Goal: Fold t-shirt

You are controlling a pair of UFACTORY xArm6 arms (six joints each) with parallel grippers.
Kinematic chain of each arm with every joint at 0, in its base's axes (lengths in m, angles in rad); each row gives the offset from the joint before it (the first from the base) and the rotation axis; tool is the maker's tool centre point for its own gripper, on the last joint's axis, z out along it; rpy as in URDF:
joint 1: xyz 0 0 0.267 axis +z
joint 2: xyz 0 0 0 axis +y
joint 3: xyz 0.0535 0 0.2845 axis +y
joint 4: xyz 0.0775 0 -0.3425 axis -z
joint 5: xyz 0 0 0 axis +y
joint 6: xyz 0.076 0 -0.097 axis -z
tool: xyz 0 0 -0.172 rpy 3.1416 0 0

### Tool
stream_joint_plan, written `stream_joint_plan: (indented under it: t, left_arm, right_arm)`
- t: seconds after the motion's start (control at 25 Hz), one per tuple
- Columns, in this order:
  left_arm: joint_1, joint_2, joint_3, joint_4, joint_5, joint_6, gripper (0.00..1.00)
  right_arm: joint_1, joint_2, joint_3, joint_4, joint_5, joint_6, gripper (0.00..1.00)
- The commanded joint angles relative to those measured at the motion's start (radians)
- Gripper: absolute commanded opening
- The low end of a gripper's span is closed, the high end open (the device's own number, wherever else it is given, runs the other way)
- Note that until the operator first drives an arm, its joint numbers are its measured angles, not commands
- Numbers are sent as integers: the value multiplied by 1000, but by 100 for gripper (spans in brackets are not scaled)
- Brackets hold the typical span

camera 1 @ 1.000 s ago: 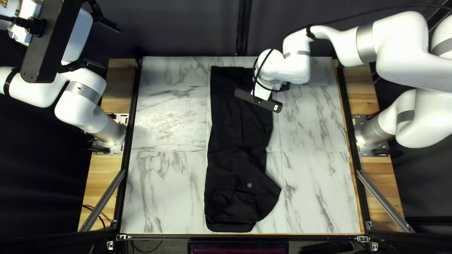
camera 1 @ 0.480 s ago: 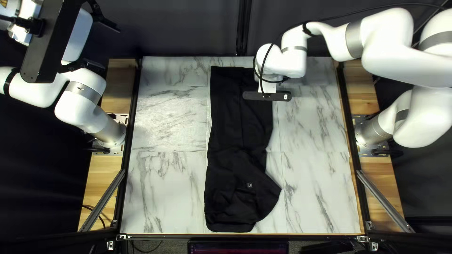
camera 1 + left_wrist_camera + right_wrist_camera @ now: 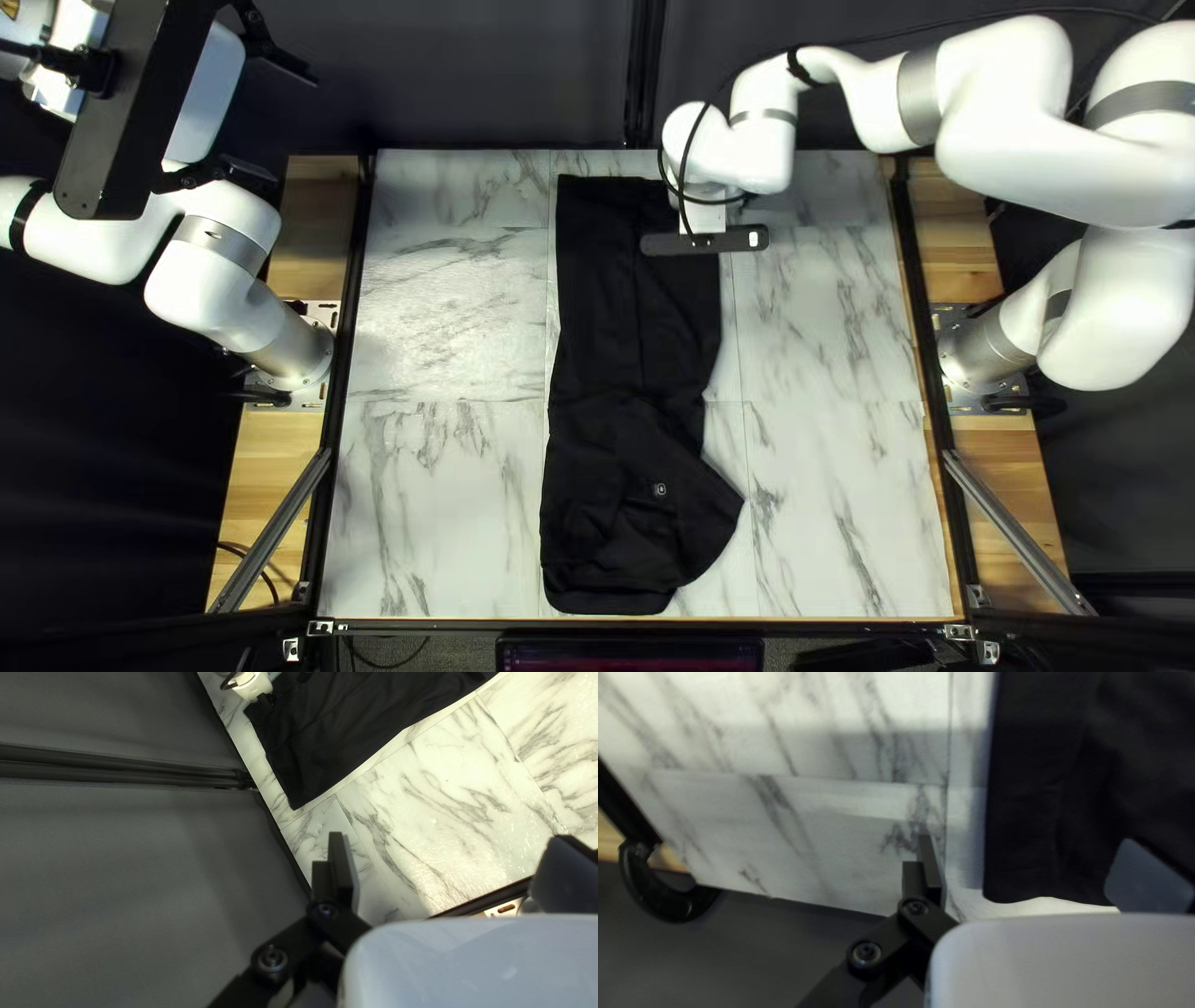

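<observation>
Our left tool (image 3: 448,836) and nearer right tool (image 3: 1027,839) are spread, the t-shirt (image 3: 635,311) running lengthwise ahead of the latter.

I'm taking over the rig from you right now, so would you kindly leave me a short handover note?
Left gripper: open and empty, held off to the table's left side, away from the shirt.
Right gripper: open, at the black t-shirt's far end, its edge between the fingers but not gripped.
Shirt: lengthwise on the marble-patterned table, from near the far edge to near the near edge.
Done: it lies as a long, narrow strip, so the lengthwise folding looks largely made.
Left: a flap juts rightward at the near end and may need tucking; the strip probably still needs folding shorter.
</observation>
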Motion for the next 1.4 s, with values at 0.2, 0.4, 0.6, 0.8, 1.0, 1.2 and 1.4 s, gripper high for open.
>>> stream_joint_plan:
  t: [0.2, 0.4, 0.6, 0.8, 1.0, 1.2, 1.4]
  left_arm:
    - [0, 0, 0, 0, 0, 0, 100]
    - [0, 0, 0, 0, 0, 0, 100]
    - [0, 0, 0, 0, 0, 0, 100]
    - [0, 0, 0, 0, 0, 0, 100]
    - [0, 0, 0, 0, 0, 0, 100]
    - [0, 0, 0, 0, 0, 0, 100]
    - [0, 0, 0, 0, 0, 0, 100]
  right_arm:
    - [29, 49, -26, 6, 17, 15, 100]
    - [47, 57, -27, 1, 41, 19, 100]
    - [58, 74, -44, -3, 65, 10, 90]
    - [62, 88, -60, 0, 72, 2, 85]
    - [64, 98, -66, 3, 71, -4, 64]
    - [62, 104, -71, 0, 70, -8, 3]
    - [64, 92, -69, -5, 76, 3, 1]
